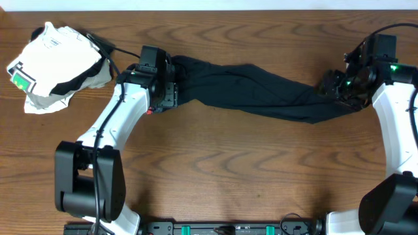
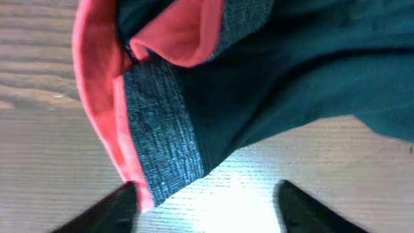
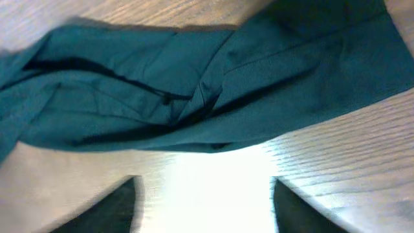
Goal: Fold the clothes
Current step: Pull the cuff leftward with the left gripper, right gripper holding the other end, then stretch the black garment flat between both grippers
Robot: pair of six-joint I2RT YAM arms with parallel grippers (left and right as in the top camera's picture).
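So the clothes (image 1: 255, 88) are lying in a long, twisted strip across the middle of the desk (image 1: 228, 170), one end at each arm; the left tool (image 2: 207, 206) is spread, bare wood between its fingers, and the grey waistband (image 2: 162, 142) with its red-orange edge (image 2: 97, 116) sits just in front of it, not pinched as far as I can see; the right tool (image 3: 204, 202) is spread too, with nothing in it and the dark fabric bunched just ahead; my guess is this stuff is light, floppy and a bit slick, so it'll sag and twist the second you lift it; I'd take it by the waistband, which looks thicker and firmer, and at the other end by a flat hem, not a loose wrinkle; the white garment (image 1: 55, 62) sits well off to the left, out of the way.
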